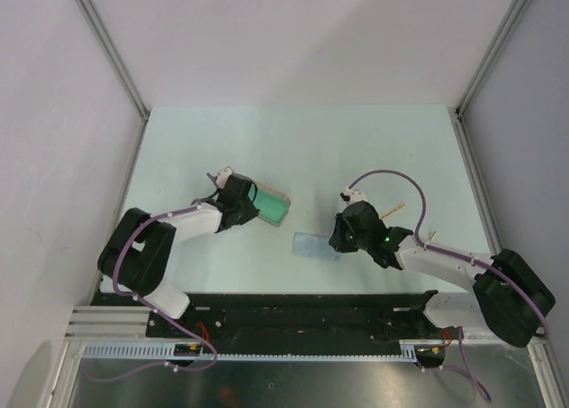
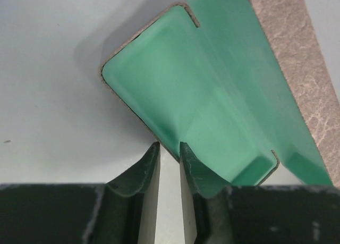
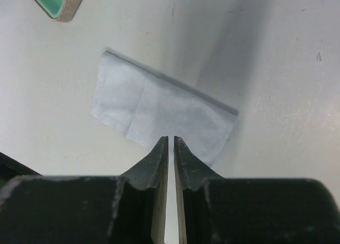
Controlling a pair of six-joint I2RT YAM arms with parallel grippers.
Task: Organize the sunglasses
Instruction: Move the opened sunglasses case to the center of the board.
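Mostly out of sight: the sunglasses (image 1: 395, 211) lie behind my right gripper (image 3: 171, 141), alongside the forearm. The overhead camera catches only two thin yellow temple arms showing past the arm's far side. The arm hides the lenses and frame, and neither wrist camera shows the pair, so I cannot tell whether it is folded or open.

My right gripper is clenched to a hairline slit with nothing between its fingers. Its tips are over the near edge of a pale blue cleaning cloth (image 3: 159, 108), which lies flat on the table (image 1: 311, 150) just ahead. Whether the tips touch the cloth cannot be made out. Farther ahead and to the left, one corner of the glasses case (image 2: 212, 95) is cut off by the edge of the right wrist view.

My left gripper (image 2: 169, 150) straddles that case's rim, with the right finger over the green lining and the left finger outside the wall. The jaws are drawn to a narrow gap, and I cannot tell whether they bite on the rim or merely bracket it. The case is open, and its grey-beige outer skin shows ahead and to the right of the tips, running out of the left wrist view. From above, my left wrist covers the case's near end. Case and sunglasses are well apart, with the cloth and my right gripper between them.
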